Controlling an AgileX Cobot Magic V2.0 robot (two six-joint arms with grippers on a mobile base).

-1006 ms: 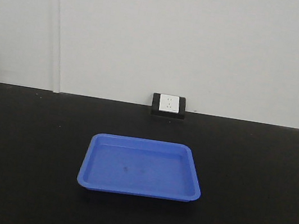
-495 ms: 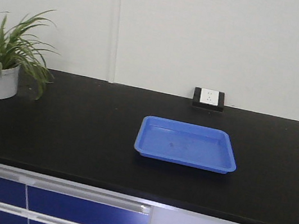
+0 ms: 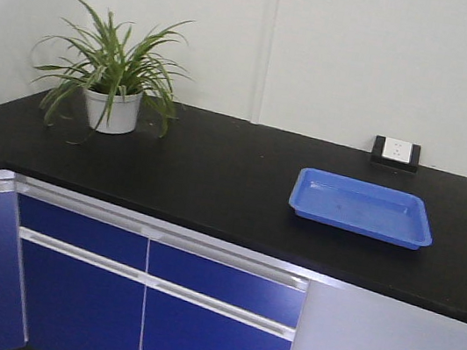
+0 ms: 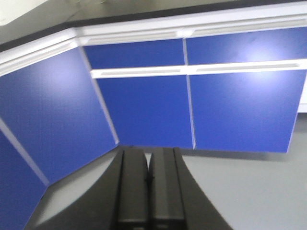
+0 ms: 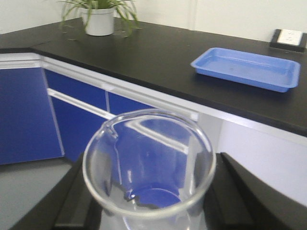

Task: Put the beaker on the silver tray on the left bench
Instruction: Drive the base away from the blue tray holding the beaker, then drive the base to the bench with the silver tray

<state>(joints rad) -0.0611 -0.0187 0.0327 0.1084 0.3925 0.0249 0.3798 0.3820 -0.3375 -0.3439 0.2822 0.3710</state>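
Robot swings left with the beaker in hand; silver tray not yet in sight

Across the last second the front view has gone from a close look at the blue tray to a wide look at the whole corner of the black bench; the tray now sits well to the right, the wall socket behind it, and a potted plant has come into frame near the corner; the blue cabinet doors below the worktop are also showing now; the likely reading is that the base has backed away and turned toward the left

The beaker is off the bench, upright and seemingly empty, seen mouth-on in the right wrist view with its pouring lip at the upper left; the right gripper has its dark fingers pressed in on either side of the glass, so it is clamped on the beaker, carried in front of the cabinets; the left gripper has its fingers together with nothing between them, pointed at cabinet doors and floor

For the task this looks like the carrying stage; no silver tray appears in any current view, so the drop-off spot probably lies farther round to the left, and the set-down is not yet begun
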